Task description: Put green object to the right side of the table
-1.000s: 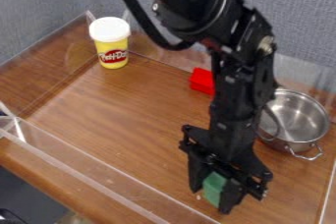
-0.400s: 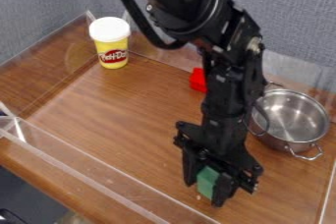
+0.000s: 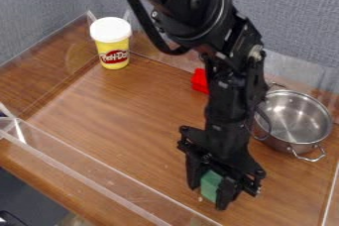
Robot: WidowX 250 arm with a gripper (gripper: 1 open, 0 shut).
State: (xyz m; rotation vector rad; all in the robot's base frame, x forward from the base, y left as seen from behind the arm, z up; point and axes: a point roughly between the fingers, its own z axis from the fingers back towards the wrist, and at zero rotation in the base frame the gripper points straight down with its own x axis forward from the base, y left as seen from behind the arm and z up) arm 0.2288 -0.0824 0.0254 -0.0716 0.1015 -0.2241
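Because the black arm [image 3: 209,32] reaches down across the middle of the view, much of what lies behind it is hidden, and its upper end is cut off by the top edge. At its lower end, the gripper [image 3: 212,184] is clenched on the green block [image 3: 209,186], whose sides are partly covered by the dark fingers, so only patches of green show between them. Whether the block's underside touches the table [image 3: 113,121] is hard to make out. The block is near the front edge of the table, right of the middle of the view, in front of the metal pot [image 3: 294,121] and apart from it. The pot stands at the right, its left side partly behind the arm; its inside is too blurred to read, and a small wire handle sticks out low at its front. Behind the arm, the red block [image 3: 200,80] shows only in part, the rest being covered, so its full shape cannot be told. Well apart from these, toward the far left, the yellow tub [image 3: 113,52] stands upright with its white lid on; its label is small, and the finer print cannot be read. Along the front runs the clear wall [image 3: 99,175], through which the wood is visible. Something dark in the lower left corner is cut off by the frame and cannot be identified.
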